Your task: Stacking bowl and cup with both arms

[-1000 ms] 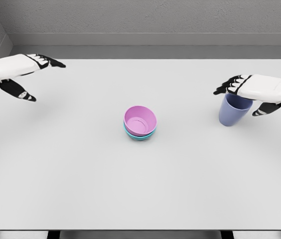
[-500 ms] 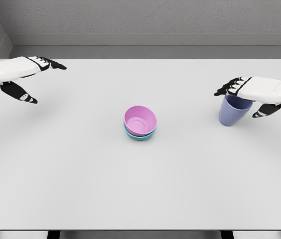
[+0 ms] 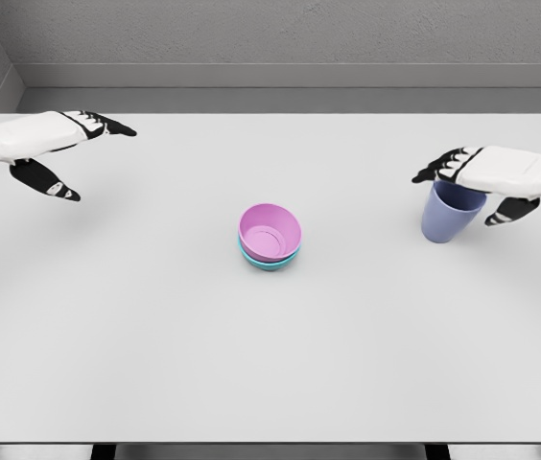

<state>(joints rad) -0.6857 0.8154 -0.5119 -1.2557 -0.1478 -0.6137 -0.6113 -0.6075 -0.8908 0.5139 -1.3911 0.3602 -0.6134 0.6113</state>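
Head view shows the white table [image 3: 155,364] as the biggest thing before me, with wide bare surface on every side of the objects. Its far edge meets a grey wall and its near edge runs along the bottom of the picture; nothing stands close to either, so I judge there is plenty of room to carry things across.

At the middle sits the pink bowl [image 3: 270,231], nested in the teal bowl [image 3: 270,264], of which only a rim crescent shows. Both look like thin, rigid plastic, probably light and a little slick; I would take them by the rim or cup them from the side.

Well to the right stands the blue cup [image 3: 451,218], upright, mouth up. It looks stiff, light and smooth-walled, and likely tippy if nudged high up. Wrapping low around the wall seems the safest hold.

My right hand [image 3: 486,177] lies over the cup's rim, fingers extended past it and thumb down beside the wall; I cannot tell whether it truly grips.

My left hand [image 3: 55,149] hovers at the far left, fingers straight, thumb dropped, holding nothing, well apart from the bowls.
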